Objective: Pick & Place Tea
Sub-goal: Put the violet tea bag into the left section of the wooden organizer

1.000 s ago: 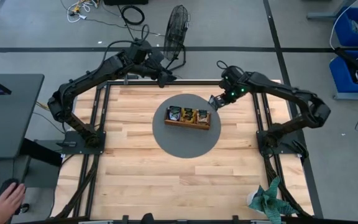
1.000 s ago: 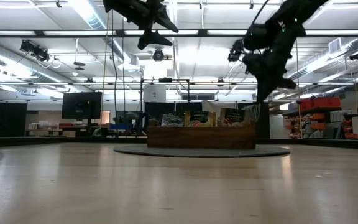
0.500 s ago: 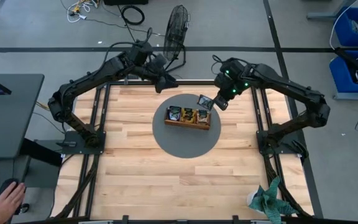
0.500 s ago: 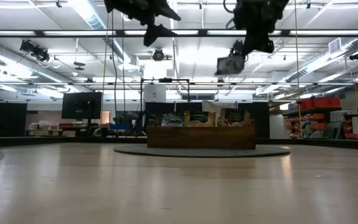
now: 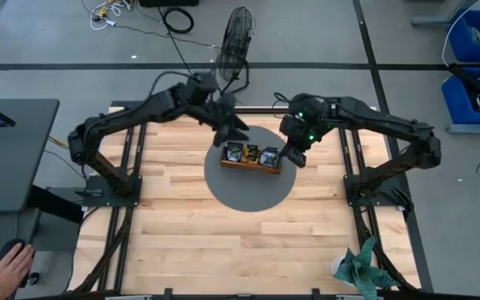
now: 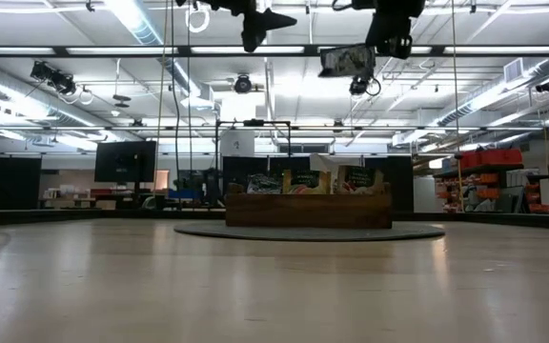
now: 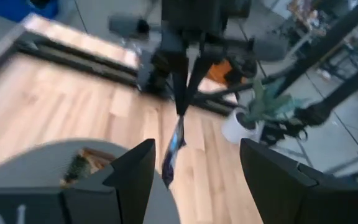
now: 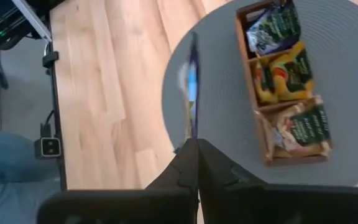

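Blue sachet (image 8: 191,87) pinched edge-on between the right gripper (image 8: 193,144) fingers, which are pressed together on its upper edge. We see it hanging in the air above the grey round mat (image 5: 248,193), over the right end of the wooden tray (image 5: 252,165), not touching either. Low view puts that sachet (image 6: 342,61) high up near the ceiling lights, well above the tray (image 6: 308,210). Left wrist view catches the same sachet (image 7: 173,149) dangling from the right gripper (image 7: 180,111) across from it.

Tray sits on the mat with three compartments, each holding tea: a dark-green/white packet (image 8: 271,30), a yellow one (image 8: 283,76), a green-brown one (image 8: 302,129).

Left gripper (image 5: 237,127) hovers over the tray's far left corner, fingers (image 7: 135,171) spread wide, nothing between them.
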`<state>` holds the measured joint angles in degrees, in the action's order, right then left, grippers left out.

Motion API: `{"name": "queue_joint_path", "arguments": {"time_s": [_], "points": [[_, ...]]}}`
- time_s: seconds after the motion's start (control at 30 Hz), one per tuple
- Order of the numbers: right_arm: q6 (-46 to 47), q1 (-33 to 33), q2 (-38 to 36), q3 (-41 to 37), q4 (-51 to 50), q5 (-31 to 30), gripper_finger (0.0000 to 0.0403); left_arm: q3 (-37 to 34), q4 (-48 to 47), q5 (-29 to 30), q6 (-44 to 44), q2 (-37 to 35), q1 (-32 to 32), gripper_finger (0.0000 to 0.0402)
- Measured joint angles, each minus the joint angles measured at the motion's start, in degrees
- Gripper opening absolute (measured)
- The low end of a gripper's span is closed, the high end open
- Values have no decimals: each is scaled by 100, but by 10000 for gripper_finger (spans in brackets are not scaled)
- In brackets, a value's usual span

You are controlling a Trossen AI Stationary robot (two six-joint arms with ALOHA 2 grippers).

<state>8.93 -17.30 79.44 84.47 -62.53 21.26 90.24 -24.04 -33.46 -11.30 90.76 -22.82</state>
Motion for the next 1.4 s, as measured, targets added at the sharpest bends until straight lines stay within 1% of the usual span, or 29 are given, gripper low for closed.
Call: {"name": "queue_joint_path", "arguments": {"time_s": [0.07, 0.37, 0.63, 0.73, 0.87, 1.0, 1.13, 1.27, 1.4], "points": [[159, 174, 0, 0, 94, -115, 0, -9, -113, 4, 17, 40, 153, 238], [637, 763, 9, 0, 403, -259, 0, -11, -37, 11, 23, 458, 908, 238], [927, 1107, 9, 0, 425, -463, 0, -9, -50, 16, 4, 740, 1317, 238], [988, 1221, 9, 1, 502, -564, 0, -11, -91, 31, 4, 770, 1402, 238], [1102, 1312, 9, 2, 486, -535, 0, -7, -103, 94, 4, 813, 1442, 238], [1169, 1435, 9, 2, 421, -528, 0, -13, -168, 26, -85, 757, 1320, 238], [1184, 1530, 9, 2, 371, -517, 0, -2, -42, 24, -178, 724, 1196, 238], [1206, 1534, 9, 2, 398, -598, 0, -7, -68, -5, -182, 756, 1181, 238], [1199, 1503, 9, 2, 480, -709, 0, -7, -50, -64, -55, 765, 1327, 238]]}}
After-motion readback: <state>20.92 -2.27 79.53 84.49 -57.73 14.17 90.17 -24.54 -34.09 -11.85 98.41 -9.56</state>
